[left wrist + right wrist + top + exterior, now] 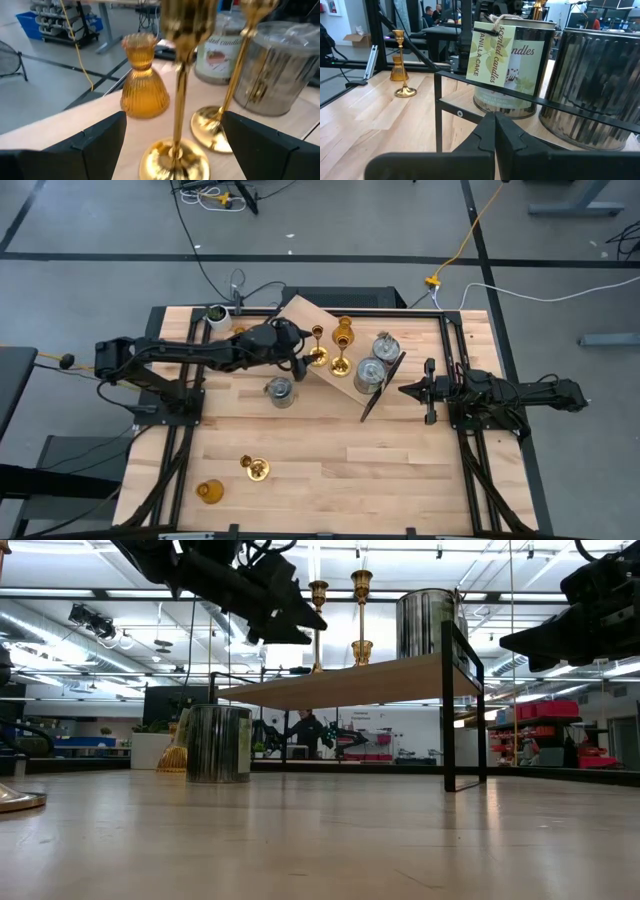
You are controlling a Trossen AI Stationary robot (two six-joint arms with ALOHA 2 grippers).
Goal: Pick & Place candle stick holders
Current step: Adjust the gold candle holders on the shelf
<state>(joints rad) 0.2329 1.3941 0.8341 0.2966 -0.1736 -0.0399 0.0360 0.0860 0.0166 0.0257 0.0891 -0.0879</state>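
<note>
Left gripper is over the near-left edge of the raised shelf, fingers spread wide on either side of a brass stick, not touching its stem in the left wrist view (nothing gripped). A second brass stick stands just beside it on the shelf, with an amber holder behind them. Two grey tins sit on the shelf's right end: labelled tin (tag reads "scented candles, vanilla cake") and plain tin, near each other. Right gripper waits just off the shelf's right edge, fingers pressed together, empty, pointing at those tins past the black shelf frame. On the table: a third grey tin in front of the shelf by the left arm, a third brass stick toward the front left, and a second amber holder near it at the front-left corner. Third amber holder shows in the low view, partly hidden behind the table tin. White pot with plant sits at the back-left corner. A person shows in the room behind.
</note>
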